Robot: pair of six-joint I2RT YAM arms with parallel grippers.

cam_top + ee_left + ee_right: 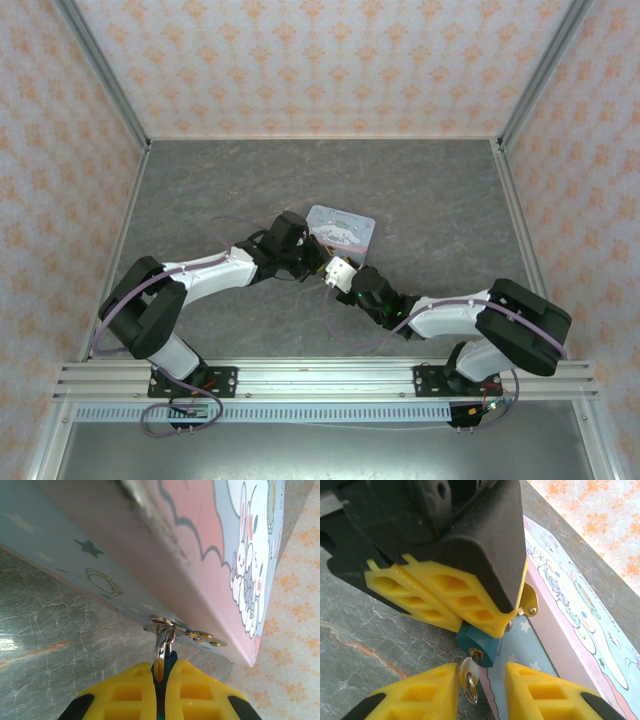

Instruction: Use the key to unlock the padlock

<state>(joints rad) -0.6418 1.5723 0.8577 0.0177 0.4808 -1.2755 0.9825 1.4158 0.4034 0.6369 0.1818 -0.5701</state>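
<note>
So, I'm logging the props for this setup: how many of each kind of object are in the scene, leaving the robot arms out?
Tin box: 1
Padlock: 1
Key: 1
Total: 3

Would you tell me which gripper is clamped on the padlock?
The left gripper pinches the padlock; the right gripper has its fingers apart either side of the key.
</note>
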